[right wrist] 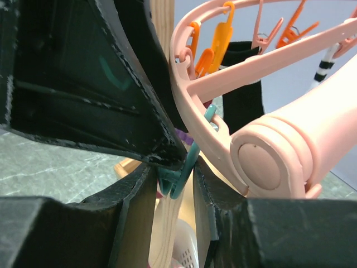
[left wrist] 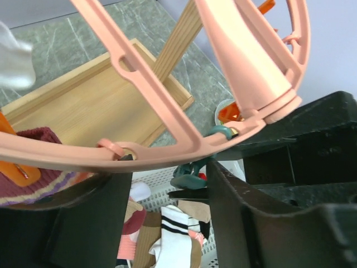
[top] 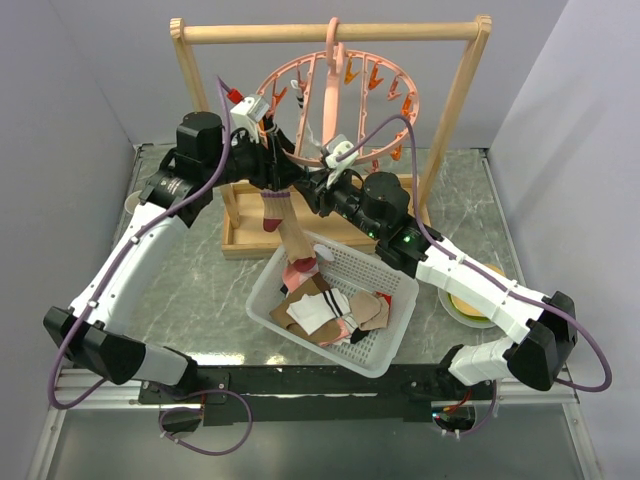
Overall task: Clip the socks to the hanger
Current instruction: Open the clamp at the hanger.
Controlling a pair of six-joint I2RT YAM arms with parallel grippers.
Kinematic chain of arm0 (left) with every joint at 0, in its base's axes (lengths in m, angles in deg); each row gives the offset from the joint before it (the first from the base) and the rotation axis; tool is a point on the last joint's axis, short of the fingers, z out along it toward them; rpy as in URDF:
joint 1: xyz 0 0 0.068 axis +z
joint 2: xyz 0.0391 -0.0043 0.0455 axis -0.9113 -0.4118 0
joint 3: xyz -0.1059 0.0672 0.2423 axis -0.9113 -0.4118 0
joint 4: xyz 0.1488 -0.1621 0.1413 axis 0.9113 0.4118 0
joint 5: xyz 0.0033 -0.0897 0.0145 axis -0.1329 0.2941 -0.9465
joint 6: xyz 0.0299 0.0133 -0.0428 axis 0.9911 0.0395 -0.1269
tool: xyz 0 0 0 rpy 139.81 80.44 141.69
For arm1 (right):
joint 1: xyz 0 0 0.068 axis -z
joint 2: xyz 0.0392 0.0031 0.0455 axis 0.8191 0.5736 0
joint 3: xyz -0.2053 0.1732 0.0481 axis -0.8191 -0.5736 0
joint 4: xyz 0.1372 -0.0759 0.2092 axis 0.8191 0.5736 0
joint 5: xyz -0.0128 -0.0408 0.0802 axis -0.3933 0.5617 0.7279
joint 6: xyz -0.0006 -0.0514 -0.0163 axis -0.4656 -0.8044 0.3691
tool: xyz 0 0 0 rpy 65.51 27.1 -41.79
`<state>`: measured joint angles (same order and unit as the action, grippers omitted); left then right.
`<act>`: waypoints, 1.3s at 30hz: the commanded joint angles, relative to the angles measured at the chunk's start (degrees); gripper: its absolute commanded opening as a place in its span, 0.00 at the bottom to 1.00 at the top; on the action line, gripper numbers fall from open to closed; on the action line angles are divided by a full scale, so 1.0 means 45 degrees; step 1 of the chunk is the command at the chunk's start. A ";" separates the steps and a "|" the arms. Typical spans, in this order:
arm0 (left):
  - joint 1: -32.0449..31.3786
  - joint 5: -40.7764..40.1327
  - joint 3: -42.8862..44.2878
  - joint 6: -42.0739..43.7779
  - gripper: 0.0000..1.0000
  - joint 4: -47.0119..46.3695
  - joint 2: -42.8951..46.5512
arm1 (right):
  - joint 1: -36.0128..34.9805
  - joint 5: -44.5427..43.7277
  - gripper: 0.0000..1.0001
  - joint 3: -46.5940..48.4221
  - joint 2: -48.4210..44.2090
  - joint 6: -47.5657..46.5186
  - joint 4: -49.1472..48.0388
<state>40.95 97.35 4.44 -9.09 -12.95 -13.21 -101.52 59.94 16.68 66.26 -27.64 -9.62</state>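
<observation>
The round pink hanger point(top: 400, 85) hangs from a wooden rack. My right gripper point(top: 318, 185) reaches under its rim point(right wrist: 268, 156), and in the right wrist view the gripper point(right wrist: 173, 195) is shut on a teal clip point(right wrist: 183, 167). A pale tan sock point(right wrist: 170, 223) hangs below that clip and trails toward the basket point(top: 292, 232). My left gripper point(top: 272, 160) stands just beside it, jaws open point(left wrist: 167, 218) under the rim point(left wrist: 150, 95), nothing between them. The teal clip point(left wrist: 195, 174) lies against its right finger. More socks point(top: 320, 310) lie in the basket.
A maroon striped sock point(left wrist: 33, 173) hangs from an orange clip. A black sock point(right wrist: 242, 95) and a striped one point(right wrist: 326, 64) hang further round. The white mesh basket point(top: 395, 350) stands in front, a wooden tray point(top: 245, 215) behind, the rack bar point(top: 330, 33) overhead, a plate point(top: 470, 300) at right.
</observation>
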 commanded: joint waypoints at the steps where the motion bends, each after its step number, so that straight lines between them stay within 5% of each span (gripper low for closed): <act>1: -0.0051 -0.0196 0.0409 0.0154 0.63 -0.0523 0.0021 | -0.0150 0.0303 0.06 0.0602 -0.0024 0.0152 0.0058; 5: -0.0032 -0.0254 0.0427 0.0155 0.57 -0.0660 0.0021 | -0.0130 0.0381 0.05 0.0641 -0.0005 0.0094 0.0078; 10: -0.0032 0.0135 0.0486 -0.0196 0.29 -0.0933 -0.0077 | -0.0131 0.0459 0.06 0.0680 0.0034 0.0172 0.0156; 16: -0.0032 0.0312 0.0505 -0.0217 0.10 -0.0934 -0.0135 | -0.0150 0.0420 0.08 0.0543 -0.0063 0.0327 0.0020; 21: -0.0051 0.0117 0.0466 -0.0158 0.08 -0.0758 0.0060 | -0.0130 0.0460 0.44 0.0154 -0.0278 0.0367 -0.0254; 24: -0.0012 -0.0273 0.0505 -0.0119 0.09 -0.0563 0.0138 | -0.0072 0.0498 0.55 -0.0469 -0.0707 0.0231 -0.0566; 32: -0.0012 -0.0431 0.0603 -0.0119 0.08 -0.0387 0.0275 | 0.1703 0.3304 0.57 -0.2775 -0.2055 0.1671 -0.2886; 39: -0.0012 -0.0274 0.0642 -0.0197 0.10 -0.0406 0.0333 | 0.2330 0.5864 0.50 -0.2505 -0.1394 0.3099 -0.4296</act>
<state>40.73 96.41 4.74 -9.51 -13.95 -13.71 -91.09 76.55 3.76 58.96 -18.68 -21.03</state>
